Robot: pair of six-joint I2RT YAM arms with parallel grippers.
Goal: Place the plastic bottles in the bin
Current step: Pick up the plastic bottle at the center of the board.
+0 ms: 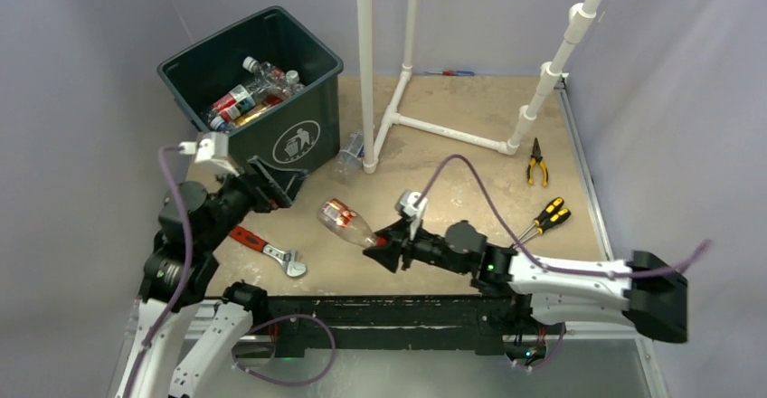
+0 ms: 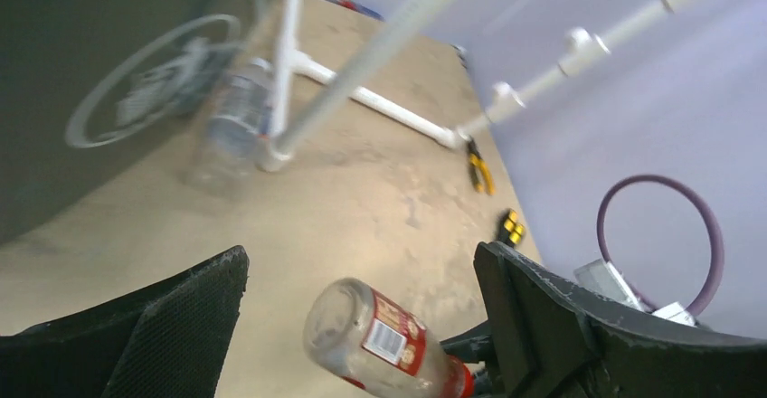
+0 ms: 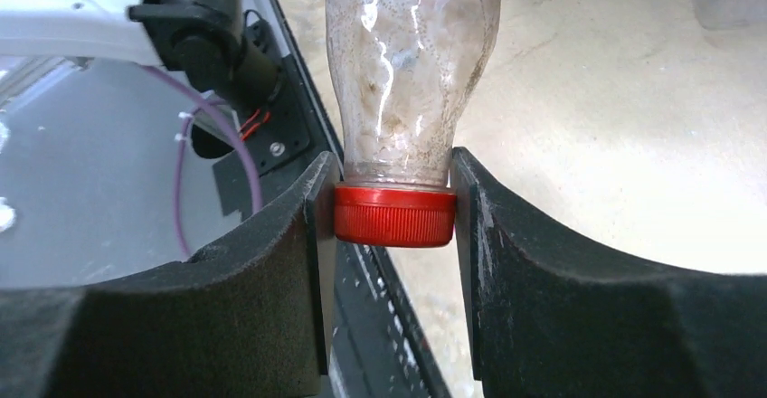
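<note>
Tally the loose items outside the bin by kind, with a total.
Bottles: 2
Wrench: 1
Pliers: 1
Screwdrivers: 2
Red-and-blue item, far edge, kind unclear: 1
Total: 7

Overhead; close wrists, bottle (image 2: 382,342) seemingly shared

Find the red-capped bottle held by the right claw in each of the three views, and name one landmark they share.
Top external: the red-capped bottle lies mid-picture, its cap end in the right claw.
Left wrist: bottom centre, seen between the fingers of the open left claw.
Right wrist: top centre, with the cap pinched between the fingers.
Shared landmark: the tan tabletop.
</note>
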